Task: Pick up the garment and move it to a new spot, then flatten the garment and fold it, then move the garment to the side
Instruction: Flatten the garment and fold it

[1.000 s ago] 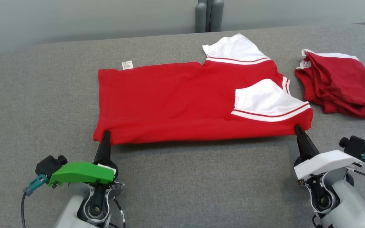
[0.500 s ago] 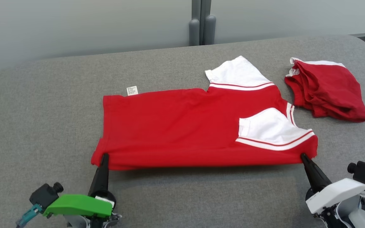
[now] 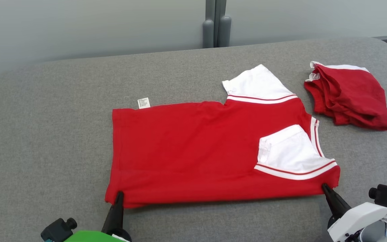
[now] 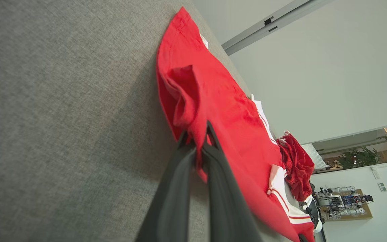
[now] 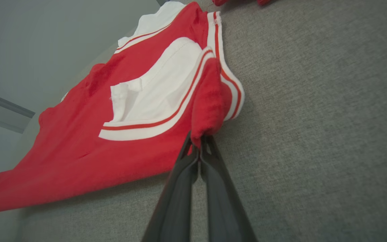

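Plainly, two pieces of clothing lie on one grey table [image 3: 39,111]. The garment [image 3: 186,151] being worked is a red shirt, spread mostly flat across the middle of the table, its body running left to right in the head view. It has two white sleeves [image 3: 259,84], each edged with red and white stripes. One lies out toward the far side; the other is folded in over the red body near the right end. One small white label [image 3: 143,103] pokes out at the far left corner.

Two grippers hold the near edge. The left gripper [image 3: 119,195] is clamped on the near left corner; in the left wrist view its two dark fingers [image 4: 173,195] pinch a bunched fold of red cloth between them. The right gripper [image 3: 324,187] is clenched on the near right corner, just below the folded-in sleeve; the right wrist view shows its fingertips pressed together with a tuck of red cloth caught at the tips. The near edge looks slightly raised off the table between the two grips, though the shadow there makes that hard to be sure of.

The second garment [image 3: 348,97], also red with white trim, sits in one crumpled heap at the far right, apart from the shirt. Behind the table two grey posts [image 3: 208,33] stand side by side against a pale wall.
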